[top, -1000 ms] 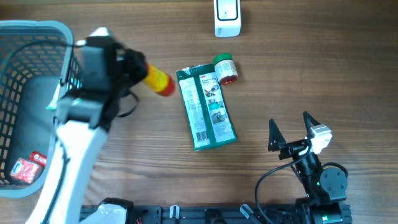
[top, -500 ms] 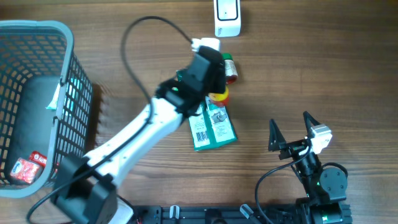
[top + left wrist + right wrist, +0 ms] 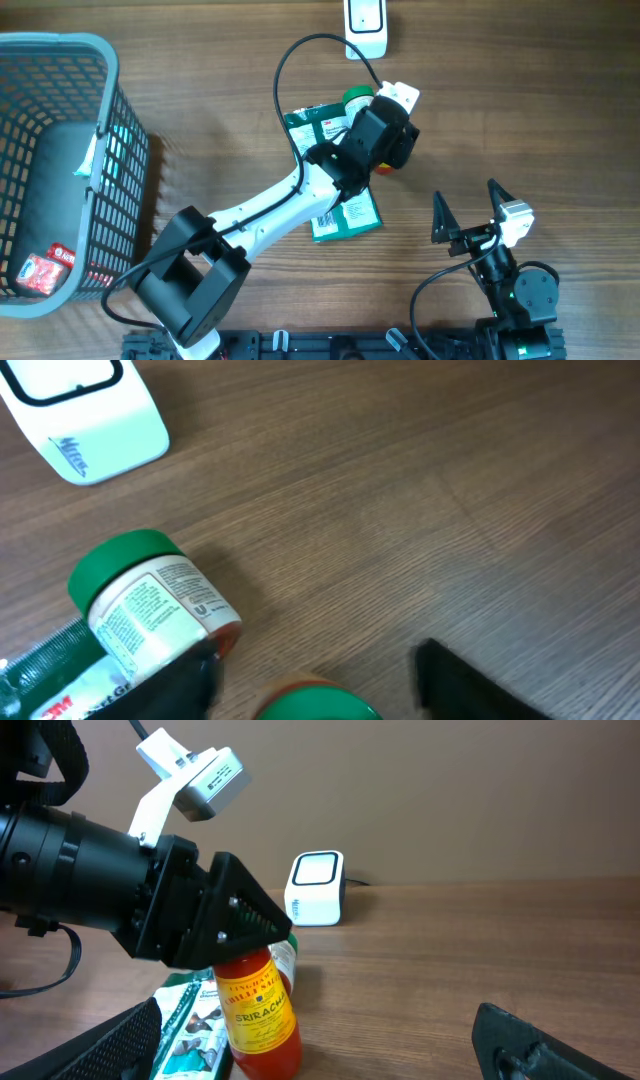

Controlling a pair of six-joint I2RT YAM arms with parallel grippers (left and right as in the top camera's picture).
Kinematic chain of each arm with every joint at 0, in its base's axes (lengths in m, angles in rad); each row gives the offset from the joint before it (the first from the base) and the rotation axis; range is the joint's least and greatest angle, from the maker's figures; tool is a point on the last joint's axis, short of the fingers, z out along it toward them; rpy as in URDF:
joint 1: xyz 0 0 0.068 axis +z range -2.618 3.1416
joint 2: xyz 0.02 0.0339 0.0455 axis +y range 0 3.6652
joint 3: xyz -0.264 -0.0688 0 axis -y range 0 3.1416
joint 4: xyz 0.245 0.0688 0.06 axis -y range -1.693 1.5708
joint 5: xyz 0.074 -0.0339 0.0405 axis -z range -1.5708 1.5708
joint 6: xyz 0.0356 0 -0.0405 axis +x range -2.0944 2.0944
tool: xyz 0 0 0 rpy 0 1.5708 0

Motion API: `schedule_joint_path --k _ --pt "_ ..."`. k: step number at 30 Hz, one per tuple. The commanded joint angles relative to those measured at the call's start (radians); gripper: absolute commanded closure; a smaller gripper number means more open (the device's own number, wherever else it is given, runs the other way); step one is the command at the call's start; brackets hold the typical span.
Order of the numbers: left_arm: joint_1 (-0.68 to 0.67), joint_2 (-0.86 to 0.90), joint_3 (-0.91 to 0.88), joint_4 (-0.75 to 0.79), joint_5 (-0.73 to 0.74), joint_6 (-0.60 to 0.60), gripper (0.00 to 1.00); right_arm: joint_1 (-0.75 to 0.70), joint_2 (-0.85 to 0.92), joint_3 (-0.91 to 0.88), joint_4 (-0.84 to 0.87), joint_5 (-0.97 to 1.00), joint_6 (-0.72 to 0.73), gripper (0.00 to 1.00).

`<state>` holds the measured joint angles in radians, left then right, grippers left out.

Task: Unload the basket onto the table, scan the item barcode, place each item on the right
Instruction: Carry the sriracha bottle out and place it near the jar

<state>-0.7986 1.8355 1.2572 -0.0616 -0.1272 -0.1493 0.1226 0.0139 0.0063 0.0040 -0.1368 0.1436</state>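
My left jaws stand apart round the upright red, green-capped sriracha (image 3: 258, 1015); right jaws wide. At left, the basket (image 3: 60, 42) holds a red packet (image 3: 40, 270).

Overhead top-down, wrists low, sharing scanner (image 3: 85, 422)

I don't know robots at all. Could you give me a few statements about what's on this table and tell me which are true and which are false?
1. The sriracha bottle stands upright on the table. True.
2. The white scanner lies inside the basket. False: it sits on the bare table at the far edge, well away from the basket on the left.
3. The right gripper holds the green packet. False: it is open, empty and apart from the packet, which lies flat on the table.
4. The green-lidded jar lies on its side. True.
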Motion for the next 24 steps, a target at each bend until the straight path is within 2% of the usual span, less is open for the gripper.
schedule_joint_path --k 1,3,6,9,11,13,16,19,21,24 --pt "0.002 -0.064 0.013 -0.015 -0.005 0.014 0.09 -0.001 -0.004 -0.001 0.003 0.01 -0.012 0.0" --pt "0.004 -0.139 0.013 -0.035 -0.011 0.014 0.0 -0.001 -0.004 -0.001 0.003 0.01 -0.013 0.0" --pt "0.017 -0.294 0.013 -0.064 -0.098 0.011 0.0 -0.001 -0.004 -0.001 0.003 0.01 -0.012 0.0" --pt "0.052 -0.458 0.013 -0.105 -0.249 0.011 0.0 -0.001 -0.004 -0.001 0.003 0.01 -0.012 0.0" --pt "0.094 -0.558 0.013 -0.154 -0.409 0.004 0.0 -0.001 -0.004 -0.001 0.003 0.01 -0.013 0.0" --pt "0.166 -0.639 0.013 -0.212 -0.57 -0.058 0.0 -0.001 -0.004 -0.001 0.003 0.01 -0.012 0.0" --pt "0.3 -0.709 0.013 -0.301 -0.686 -0.181 0.0 -0.001 -0.004 -0.001 0.003 0.01 -0.012 0.0" --pt "0.526 -0.768 0.013 -0.464 -0.674 -0.413 0.0 -0.001 -0.004 -0.001 0.003 0.01 -0.012 0.0" --pt "0.698 -0.784 0.013 -0.554 -0.553 -0.525 0.0 -0.001 -0.004 -0.001 0.003 0.01 -0.012 0.0" --pt "0.959 -0.772 0.013 -0.61 -0.291 -0.603 0.0 -0.001 -0.004 -0.001 0.003 0.01 -0.012 0.0"
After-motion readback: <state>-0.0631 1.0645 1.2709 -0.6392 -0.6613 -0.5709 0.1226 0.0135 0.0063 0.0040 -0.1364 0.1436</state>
